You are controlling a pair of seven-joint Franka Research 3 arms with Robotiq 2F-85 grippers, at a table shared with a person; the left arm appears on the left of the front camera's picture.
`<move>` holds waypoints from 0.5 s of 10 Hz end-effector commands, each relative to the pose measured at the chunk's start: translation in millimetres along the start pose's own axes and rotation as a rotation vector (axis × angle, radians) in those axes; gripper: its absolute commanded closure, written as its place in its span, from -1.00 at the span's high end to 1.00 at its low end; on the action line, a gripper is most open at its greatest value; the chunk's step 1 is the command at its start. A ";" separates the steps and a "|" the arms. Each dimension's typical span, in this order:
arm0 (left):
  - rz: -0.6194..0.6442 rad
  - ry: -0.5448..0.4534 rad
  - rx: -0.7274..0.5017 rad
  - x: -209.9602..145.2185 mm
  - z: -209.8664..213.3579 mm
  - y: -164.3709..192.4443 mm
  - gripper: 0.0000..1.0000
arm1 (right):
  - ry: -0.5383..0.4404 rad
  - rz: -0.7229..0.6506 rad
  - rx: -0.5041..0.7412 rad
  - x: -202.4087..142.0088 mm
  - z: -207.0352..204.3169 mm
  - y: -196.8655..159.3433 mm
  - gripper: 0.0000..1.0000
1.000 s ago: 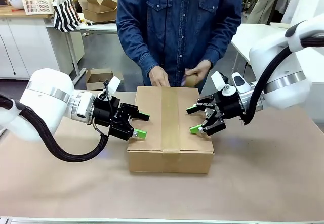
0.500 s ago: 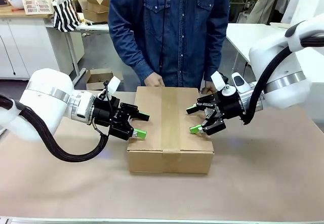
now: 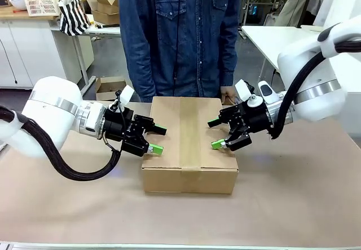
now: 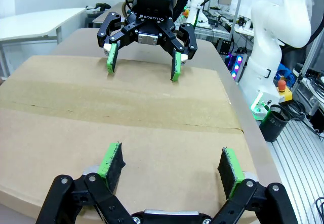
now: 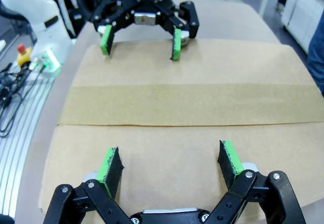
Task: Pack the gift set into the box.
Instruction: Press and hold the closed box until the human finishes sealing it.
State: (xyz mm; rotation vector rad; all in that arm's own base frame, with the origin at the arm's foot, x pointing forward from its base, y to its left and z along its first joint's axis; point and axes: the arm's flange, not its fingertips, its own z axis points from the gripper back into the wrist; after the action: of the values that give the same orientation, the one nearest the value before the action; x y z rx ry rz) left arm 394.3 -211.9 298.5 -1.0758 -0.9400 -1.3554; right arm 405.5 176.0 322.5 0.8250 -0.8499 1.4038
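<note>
The box (image 3: 189, 140) is a flat brown cardboard carton in the middle of the table, its top flaps shut and a strip of brown tape (image 3: 189, 131) running down the seam. My left gripper (image 3: 156, 139) stands open at the box's left edge, fingers over the lid. My right gripper (image 3: 215, 133) stands open at the right edge, facing it. In the left wrist view my own green pads (image 4: 112, 161) hover above the box lid (image 4: 121, 113), with the right gripper (image 4: 142, 66) opposite. The right wrist view mirrors this over the lid (image 5: 177, 102). The gift set is hidden.
A person in a denim shirt (image 3: 180, 35) stands at the far side, one hand (image 3: 227, 97) at the box's back right corner. The table (image 3: 293, 199) is covered in brown paper. Behind are a smaller open cardboard box (image 3: 107, 7), a white basket (image 3: 42, 0) and a striped bag (image 3: 73, 13).
The person has drawn one hand back from the box's far edge. Both grippers and the box have stayed put.
</note>
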 end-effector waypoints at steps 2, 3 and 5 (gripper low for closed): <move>-0.004 0.000 -0.001 -0.9 -0.8 -0.9 1.00 | 0.007 0.010 -0.004 -2.3 0.3 1.3 1.00; -0.004 0.000 -0.001 -0.9 -0.8 -0.9 1.00 | 0.007 0.010 -0.004 -2.3 0.3 1.3 1.00; -0.004 0.000 -0.001 -0.9 -0.8 -0.9 1.00 | 0.007 0.010 -0.004 -2.3 0.3 1.3 1.00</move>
State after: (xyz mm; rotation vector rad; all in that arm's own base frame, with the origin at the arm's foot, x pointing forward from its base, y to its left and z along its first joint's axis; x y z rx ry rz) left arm 394.3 -211.9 298.5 -1.0758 -0.9400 -1.3554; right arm 405.5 176.0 322.5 0.8250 -0.8499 1.4038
